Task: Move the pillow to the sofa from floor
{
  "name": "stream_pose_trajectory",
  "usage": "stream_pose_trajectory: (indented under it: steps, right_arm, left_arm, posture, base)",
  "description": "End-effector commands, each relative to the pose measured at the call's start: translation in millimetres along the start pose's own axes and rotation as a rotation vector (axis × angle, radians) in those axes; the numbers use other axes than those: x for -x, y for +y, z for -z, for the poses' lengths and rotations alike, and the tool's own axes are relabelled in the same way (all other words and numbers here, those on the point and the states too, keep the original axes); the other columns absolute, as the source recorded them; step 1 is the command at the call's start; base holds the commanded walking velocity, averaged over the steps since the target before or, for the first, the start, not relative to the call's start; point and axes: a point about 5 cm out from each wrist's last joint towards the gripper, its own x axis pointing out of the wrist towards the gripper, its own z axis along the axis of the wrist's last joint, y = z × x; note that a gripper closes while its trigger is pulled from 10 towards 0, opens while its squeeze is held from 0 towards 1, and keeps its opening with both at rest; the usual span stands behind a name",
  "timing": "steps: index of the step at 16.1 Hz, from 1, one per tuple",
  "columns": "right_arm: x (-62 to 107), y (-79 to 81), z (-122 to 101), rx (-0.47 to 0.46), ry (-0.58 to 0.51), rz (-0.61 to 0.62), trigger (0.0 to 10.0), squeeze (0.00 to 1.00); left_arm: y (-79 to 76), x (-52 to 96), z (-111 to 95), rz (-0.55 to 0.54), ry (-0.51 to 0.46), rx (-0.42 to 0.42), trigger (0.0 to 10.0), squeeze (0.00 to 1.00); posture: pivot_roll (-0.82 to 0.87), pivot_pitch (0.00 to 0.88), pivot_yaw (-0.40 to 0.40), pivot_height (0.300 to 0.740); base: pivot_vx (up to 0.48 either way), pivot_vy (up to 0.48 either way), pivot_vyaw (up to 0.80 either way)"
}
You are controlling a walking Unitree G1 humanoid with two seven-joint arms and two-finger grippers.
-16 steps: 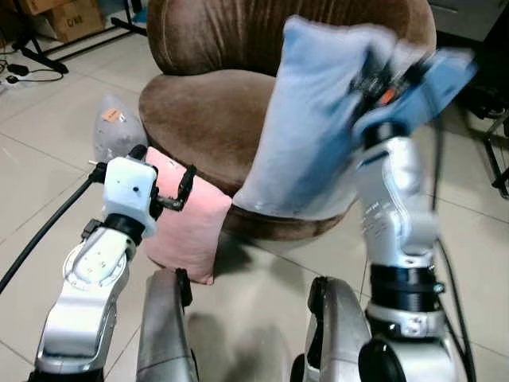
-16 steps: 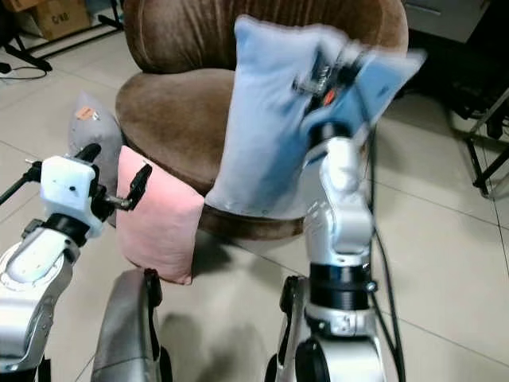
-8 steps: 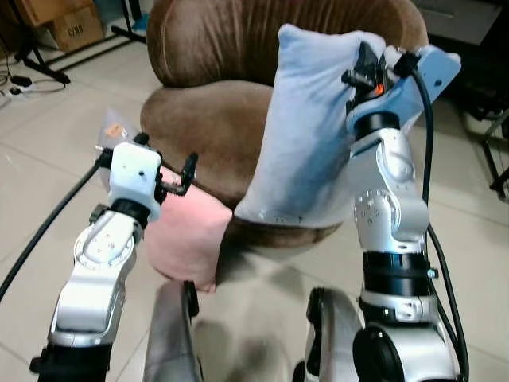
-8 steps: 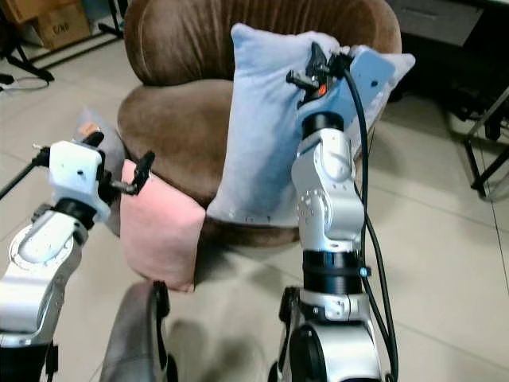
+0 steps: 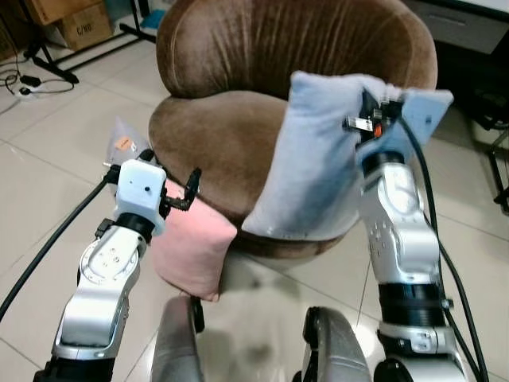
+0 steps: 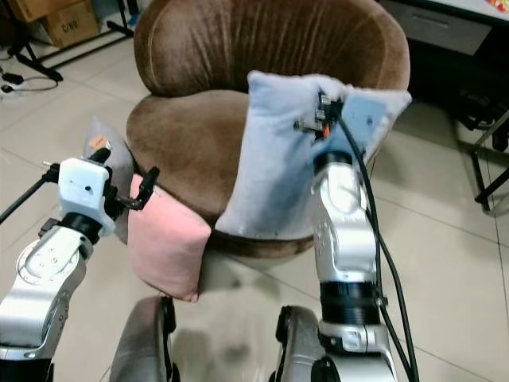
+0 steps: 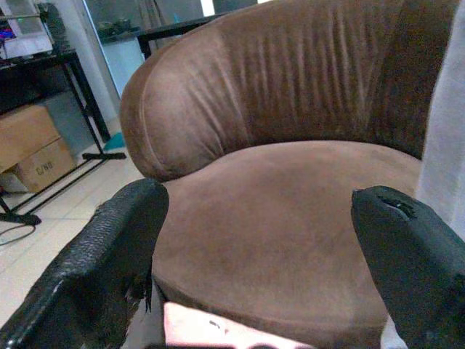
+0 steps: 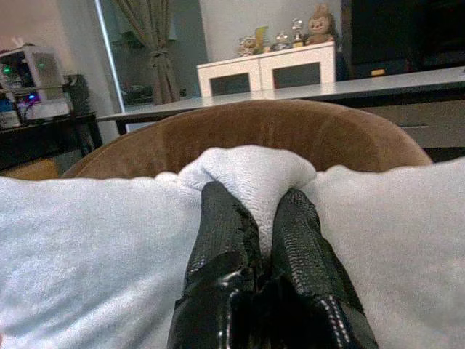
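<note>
While it hangs from the right gripper (image 8: pixel 251 218), the light blue pillow (image 5: pixel 314 159) sits off the floor, its lower edge over the front rim of the brown sofa (image 5: pixel 223 127). The right wrist view shows the two black fingers pressed together on a bunched fold of the pillow's top edge. Compared with a second ago, the pillow is steadier; the earlier blur of a swing has gone, and its bottom edge still rides near the seat cushion. That suggests the carry is nearly done and what remains is to bring it further over the seat and let go.

Beside the sofa's front, a pink pillow (image 5: pixel 191 243) leans on the tiled floor (image 5: pixel 48 183), with a grey one (image 5: pixel 119 139) just behind it. The left gripper (image 5: pixel 171 187) hovers above the pink pillow, its fingers spread wide and holding nothing.
</note>
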Motion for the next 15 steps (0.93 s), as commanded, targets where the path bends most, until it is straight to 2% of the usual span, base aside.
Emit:
stream_pose_trajectory:
  steps: [1, 6, 10, 12, 15]
  right_arm:
    - [3.2, -2.2, -15.5, 0.009, -0.074, -0.001, 10.0, 0.00]
    - [18.5, -0.1, -6.1, -0.009, -0.031, -0.019, 10.0, 0.00]
    - [18.0, 0.5, -6.9, -0.023, -0.028, -0.022, 10.0, 0.00]
    - [17.7, 0.0, -8.2, -0.061, -0.029, -0.017, 10.0, 0.00]
    - [26.2, -11.4, 11.8, -0.076, 0.062, 0.003, 10.0, 0.00]
  left_arm:
    - [-2.0, 0.0, -2.9, 0.010, -0.012, -0.006, 10.0, 0.00]
    - [-1.5, 1.4, 0.6, 0.015, -0.003, -0.027, 10.0, 0.00]
    - [-2.1, 0.2, 0.7, 0.014, -0.001, -0.029, 10.0, 0.00]
    - [-2.3, 0.3, 1.3, 0.009, 0.001, -0.026, 10.0, 0.00]
    - [3.6, 6.9, 14.6, -0.044, 0.058, -0.020, 10.0, 0.00]
  posture:
    - [0.00, 0.000, -0.050, 0.642]
    - [-0.01, 0.000, -0.035, 0.682]
    - [-0.02, 0.000, -0.034, 0.722]
    - [-0.02, 0.000, -0.036, 0.740]
    - [-0.01, 0.000, -0.041, 0.740]
  base:
    - [0.000, 0.000, 0.00]
    - [0.000, 0.000, 0.00]
    - [0.000, 0.000, 0.00]
    - [0.000, 0.000, 0.00]
    - [0.000, 0.000, 0.00]
